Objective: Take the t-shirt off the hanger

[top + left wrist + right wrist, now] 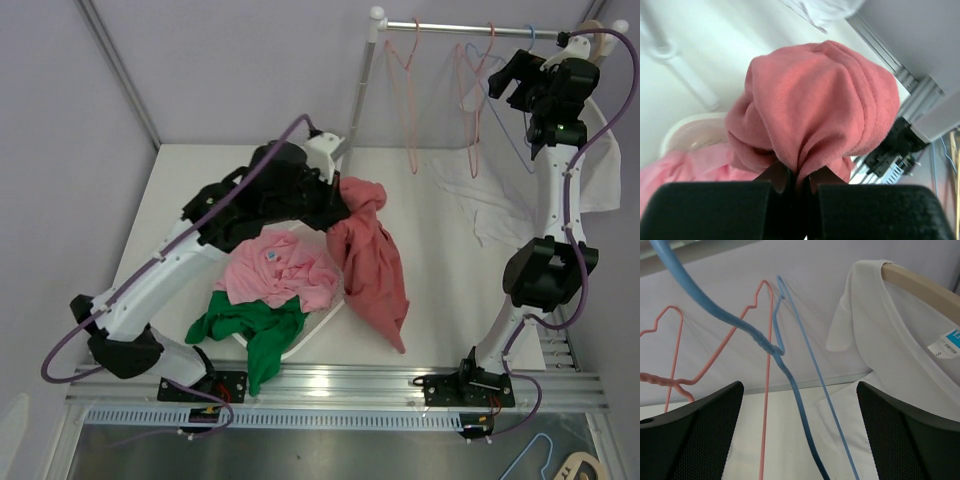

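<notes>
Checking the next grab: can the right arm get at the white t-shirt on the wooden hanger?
Probably yes. The right gripper is open and close by, and the white t-shirt on its wooden hanger hangs just to one side of it. The blue hanger between the jaws could snag.

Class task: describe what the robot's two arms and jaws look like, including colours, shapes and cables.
Both the left arm and right arm have white links joined by bulky black housings. A purple cable loops loosely along each. The jaws are broad, black, with a fine mesh texture.
</notes>
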